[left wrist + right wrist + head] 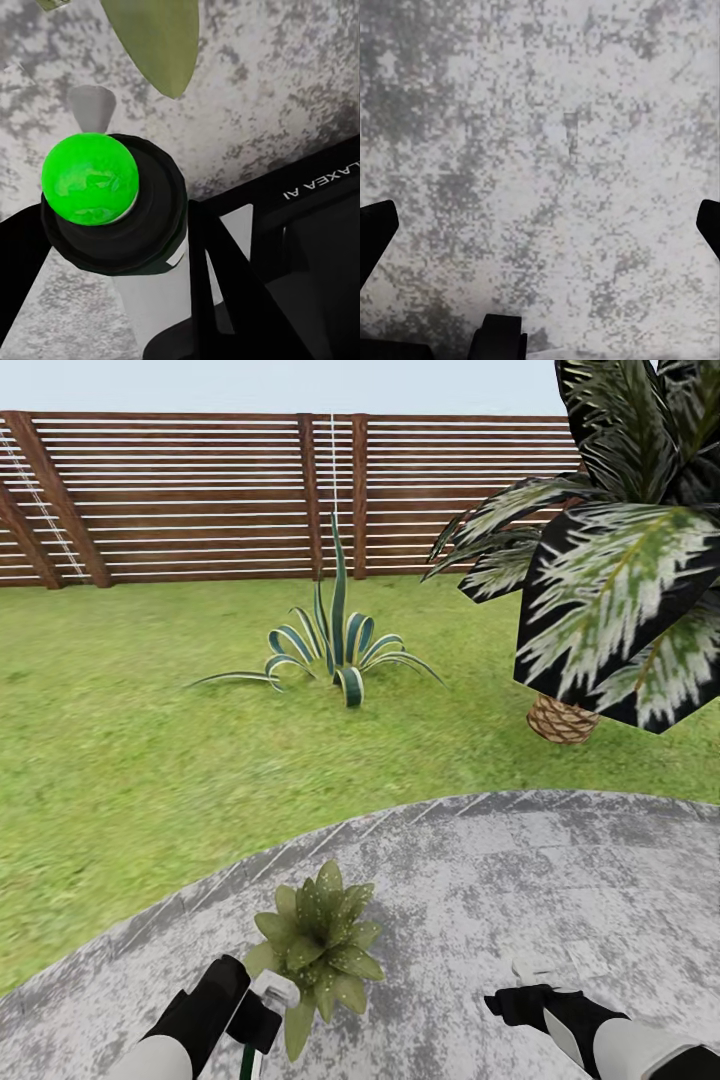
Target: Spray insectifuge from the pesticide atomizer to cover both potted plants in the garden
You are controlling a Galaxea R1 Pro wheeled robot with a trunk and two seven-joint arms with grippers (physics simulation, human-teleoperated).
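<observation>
Left gripper (pixel 262 1010) clenches the atomizer (pixel 105 202) at 7 o'clock, its nozzle close to the plant (pixel 318 942) on the paving (pixel 560 880). Right gripper (pixel 520 985), at 5 o'clock, hangs released. Spraying this close could wet a few leaves only, leaving the rosette patchy.

A plant (pixel 318 945) sits on the paving (pixel 520 900) near its front edge, left of centre, with the left gripper (pixel 262 1010) just beside it on its left holding the atomizer (pixel 112 199) close to a leaf (pixel 154 41), and the right gripper (pixel 515 1000) well apart to the right, over bare paving. Behind the paving lies the lawn (pixel 120 740), with the agave (pixel 335 645) on it at centre and the palm (pixel 610 580) to its right, nearer the paving. The fence (pixel 200 495) runs along the back, behind the lawn.
</observation>
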